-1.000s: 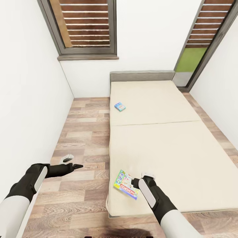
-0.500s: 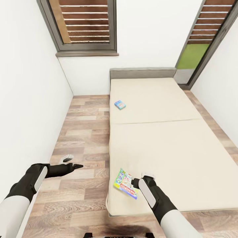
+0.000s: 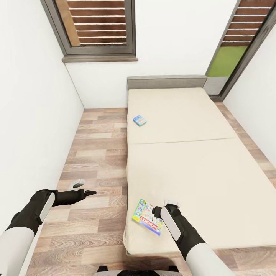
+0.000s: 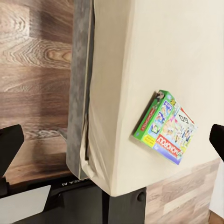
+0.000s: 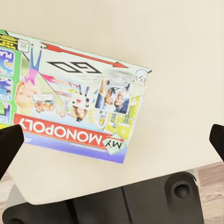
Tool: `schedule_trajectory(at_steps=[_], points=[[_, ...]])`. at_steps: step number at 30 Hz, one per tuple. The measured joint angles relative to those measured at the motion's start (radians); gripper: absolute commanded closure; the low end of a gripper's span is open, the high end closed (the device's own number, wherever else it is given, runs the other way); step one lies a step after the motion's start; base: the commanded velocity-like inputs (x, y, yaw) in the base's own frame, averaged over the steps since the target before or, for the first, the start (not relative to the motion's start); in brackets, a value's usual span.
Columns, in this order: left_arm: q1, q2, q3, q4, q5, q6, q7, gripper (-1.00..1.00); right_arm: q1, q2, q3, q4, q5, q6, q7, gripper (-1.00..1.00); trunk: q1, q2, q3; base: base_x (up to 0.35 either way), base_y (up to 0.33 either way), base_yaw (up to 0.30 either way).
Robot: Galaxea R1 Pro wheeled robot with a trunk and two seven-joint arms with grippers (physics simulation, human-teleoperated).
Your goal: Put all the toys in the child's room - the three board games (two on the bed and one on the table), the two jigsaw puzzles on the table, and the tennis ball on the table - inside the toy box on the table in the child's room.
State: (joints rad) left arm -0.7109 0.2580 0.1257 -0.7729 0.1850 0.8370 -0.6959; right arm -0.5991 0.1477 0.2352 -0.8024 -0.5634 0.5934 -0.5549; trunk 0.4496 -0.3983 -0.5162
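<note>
Both board games lie on the bed (image 3: pixel 184 153): the white-green one (image 3: pixel 147 221) near its foot, the blue one (image 3: pixel 139 121) further up. The right hand (image 3: pixel 155 210) hovers spread over the first, the left hand (image 3: pixel 90 193) spread and empty; nothing is collected here yet.

arms: white upper, black forearm w/ white panel | pincer tips black, prob. matte

Bright, even, shadowless light fills the simulated room; white walls (image 3: pixel 34 96) look almost washed out. The head view is sharp, with wide-angle distortion: the window frame (image 3: pixel 96 50) and wall corners lean outward toward the edges. A soft dark shadow lies on the wood floor (image 3: pixel 99 161) under the bed's (image 3: pixel 191 172) near edge. In the right wrist view, print on the board game box (image 5: pixel 74 112) reads crisply, without glare.
</note>
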Motion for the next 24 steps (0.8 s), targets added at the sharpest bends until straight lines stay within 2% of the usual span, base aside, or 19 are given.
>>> schedule_trajectory(at_steps=[8, 24], points=[[0.0, 0.0, 0.0, 0.0, 0.0, 0.0, 0.001, -1.0, 0.0, -0.001, 0.001, 0.0, 0.001, -0.004, 0.0, -1.0, 0.0, 0.0, -0.012, 0.074, 0.019, 0.0], [0.0, 0.0, -0.002, 0.0, 0.0, 0.0, 0.001, -1.0, 0.0, -0.001, 0.002, -0.001, 0.003, -0.003, 0.0, -1.0, 0.0, 0.0, -0.014, 0.02, 0.006, 0.0]])
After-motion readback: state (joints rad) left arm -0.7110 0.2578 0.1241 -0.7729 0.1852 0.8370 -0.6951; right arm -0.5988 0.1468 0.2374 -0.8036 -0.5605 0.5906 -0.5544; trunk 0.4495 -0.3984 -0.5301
